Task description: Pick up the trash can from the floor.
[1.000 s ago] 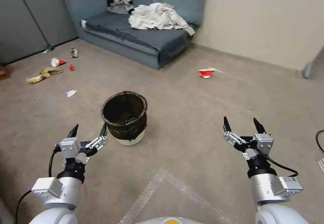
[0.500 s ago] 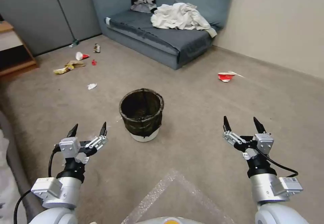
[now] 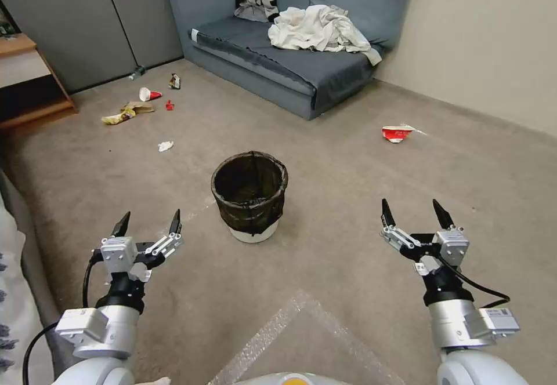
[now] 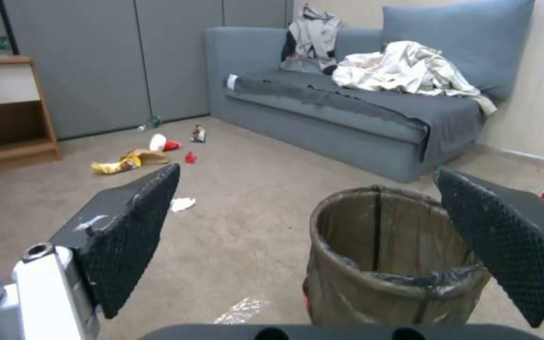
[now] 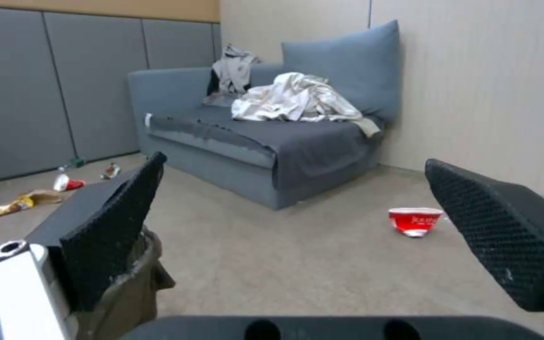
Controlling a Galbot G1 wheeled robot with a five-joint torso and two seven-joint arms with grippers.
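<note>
While the bin [image 3: 250, 198] stands upright on the carpet [image 3: 348, 199], the left gripper [image 3: 147, 225] and right gripper [image 3: 415, 215] hover apart from it, both released, jaws spread.

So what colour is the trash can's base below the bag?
White, on the trash can; head view shows it best.

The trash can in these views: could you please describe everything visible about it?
The trash can is a small round white bin standing upright on the floor, lined with a dark, crinkled plastic bag folded over its rim and hanging down most of its side. It looks empty inside. Neither gripper touches it.
</note>
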